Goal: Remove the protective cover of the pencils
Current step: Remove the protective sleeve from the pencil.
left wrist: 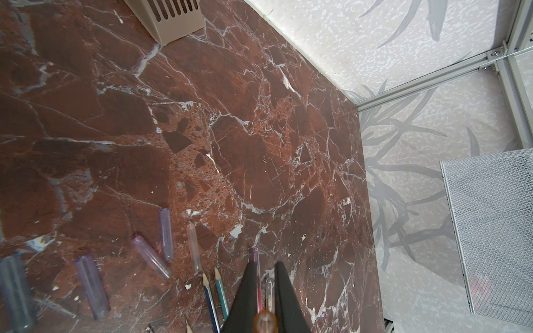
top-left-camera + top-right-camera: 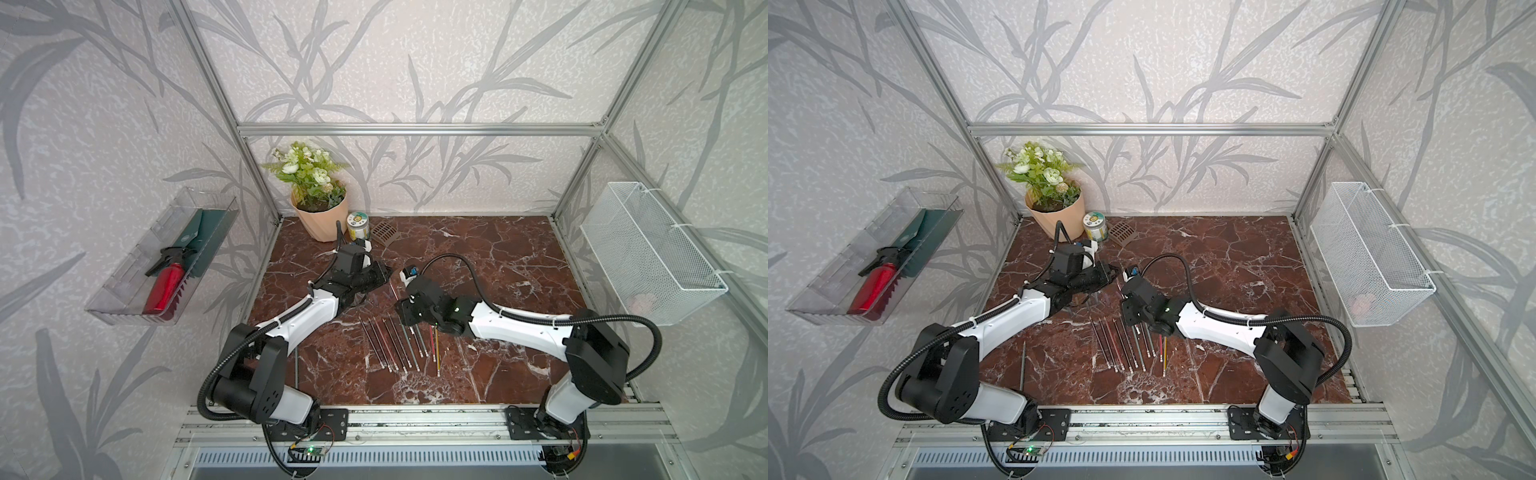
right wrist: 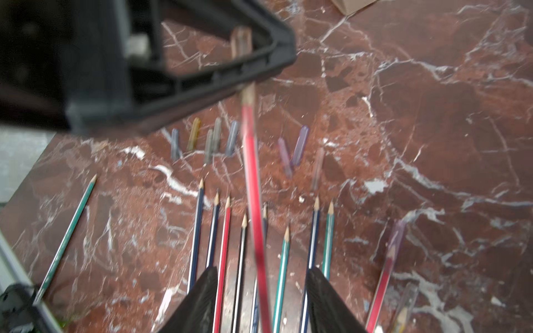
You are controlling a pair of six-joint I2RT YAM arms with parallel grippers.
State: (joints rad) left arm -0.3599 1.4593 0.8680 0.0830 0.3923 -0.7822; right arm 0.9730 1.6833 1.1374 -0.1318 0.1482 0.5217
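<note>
Most of the pencils (image 2: 395,345) lie side by side near the front edge of the desk (image 2: 519,266), about midway along it, with bare sharpened tips toward the back edge. One green pencil (image 2: 1022,365) lies apart, toward the front left corner. At the row's right end a capped pencil (image 3: 385,274) wears a purple sleeve (image 3: 398,233) over its tip. Several loose covers (image 3: 300,144) are scattered just behind the row, toward the desk's middle.

My left gripper (image 3: 259,66) hangs above the desk's middle, pressed together on a clear cover (image 3: 241,43). My right gripper (image 3: 262,269) stands spread over the row's tips. A red pencil (image 3: 253,187), blurred, runs up between my right fingers (image 3: 202,302), touching neither as far as I can see, to the left gripper. Whether its tip sits inside the clear cover I cannot tell.
</note>
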